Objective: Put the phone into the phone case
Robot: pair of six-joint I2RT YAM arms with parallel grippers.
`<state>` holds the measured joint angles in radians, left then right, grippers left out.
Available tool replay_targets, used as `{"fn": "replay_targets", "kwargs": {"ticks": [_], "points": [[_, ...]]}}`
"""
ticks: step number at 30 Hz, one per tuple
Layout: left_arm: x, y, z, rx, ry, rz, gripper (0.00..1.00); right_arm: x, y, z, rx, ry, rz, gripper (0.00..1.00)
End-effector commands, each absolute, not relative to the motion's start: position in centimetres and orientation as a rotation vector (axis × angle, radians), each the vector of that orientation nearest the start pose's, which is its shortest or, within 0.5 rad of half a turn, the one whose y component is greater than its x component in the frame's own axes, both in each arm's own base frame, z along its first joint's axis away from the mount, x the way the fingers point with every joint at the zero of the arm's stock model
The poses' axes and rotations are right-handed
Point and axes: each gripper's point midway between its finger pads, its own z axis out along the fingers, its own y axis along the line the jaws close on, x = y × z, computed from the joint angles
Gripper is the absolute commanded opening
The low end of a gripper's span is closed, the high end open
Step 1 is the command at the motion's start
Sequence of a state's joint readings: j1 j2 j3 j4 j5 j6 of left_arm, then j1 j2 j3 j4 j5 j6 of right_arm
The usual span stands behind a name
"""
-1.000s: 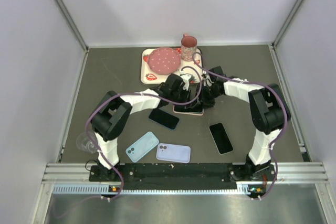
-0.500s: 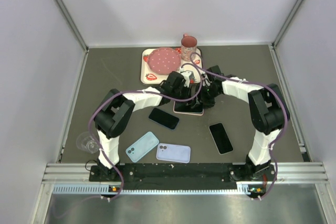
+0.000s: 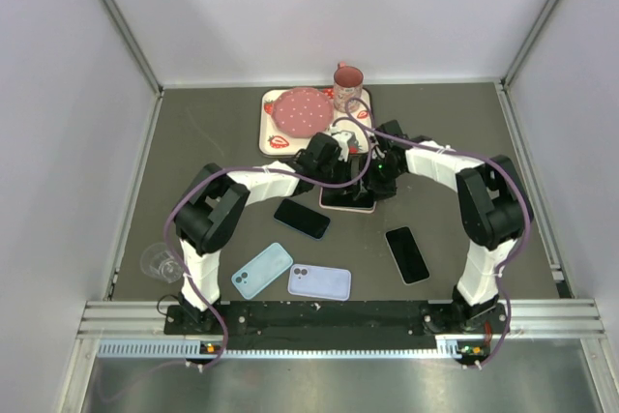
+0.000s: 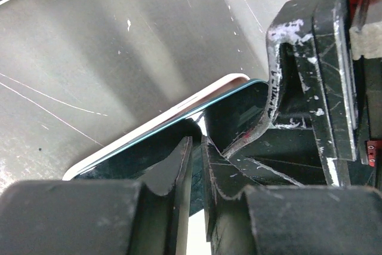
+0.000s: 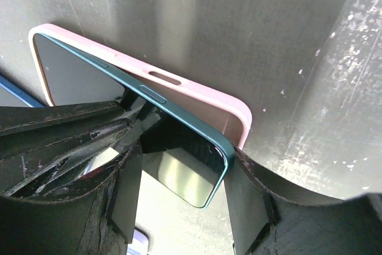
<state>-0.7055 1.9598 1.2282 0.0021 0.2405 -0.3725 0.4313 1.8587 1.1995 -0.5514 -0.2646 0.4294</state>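
**Operator:** Where is the phone?

**Technician:** The phone (image 5: 179,177) lies tilted in the pink case (image 5: 197,97), mid-table just in front of the tray (image 3: 264,128). In the right wrist view its far end sits inside the wall. The end nearest the camera rides above the rim, so it is not seated.

**Operator:** Tool condition?

**Technician:** Left gripper (image 4: 194,165): jaws almost together with nothing between them, tips on or just above the glass. Right gripper (image 5: 182,207): jaws roughly half spread and astride the raised end. Whether they clamp it cannot be told.

**Operator:** Recommended procedure?

**Technician:** Press, do not pinch.
1. Use the near-closed left tips as a single pad.
2. Start beside the seated end and work toward the raised corner.
3. Keep the right fingers clear of the rim there, or the wall probably cannot snap over the edge.
4. Push straight down. A slanted push is likely to slide the case or lever the seated end out.
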Motion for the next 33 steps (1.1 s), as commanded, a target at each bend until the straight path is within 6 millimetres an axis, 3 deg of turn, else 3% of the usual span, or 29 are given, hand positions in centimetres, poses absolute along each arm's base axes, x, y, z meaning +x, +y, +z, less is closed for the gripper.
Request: {"fn": "replay_targets", "kwargs": {"ticks": [1,14,24,27,32,33], "points": [[30.8,-33.4,-1.0,0.536,2.574,-0.667,0.17,26.6,13.8,-1.2,-0.204,3.067,0.012,0.52],[30.9,-32.9,-1.6,0.527,2.593,-0.627,0.18,27.5,14.2,1.2,-0.203,2.991,0.058,0.55],[30.9,-32.7,-1.5,0.524,2.596,-0.612,0.18,29.4,15.1,5.6,-0.164,2.814,0.153,0.68],[31.0,-32.7,-1.3,0.519,2.589,-0.609,0.19,30.3,15.7,7.1,-0.126,2.746,0.259,0.72],[31.0,-32.5,-0.7,0.526,2.574,-0.601,0.21,30.4,17.3,9.5,-0.060,2.631,0.647,0.75],[31.0,-32.5,-0.2,0.527,2.563,-0.606,0.21,31.2,16.9,10.1,-0.020,2.585,0.700,0.75]]}}
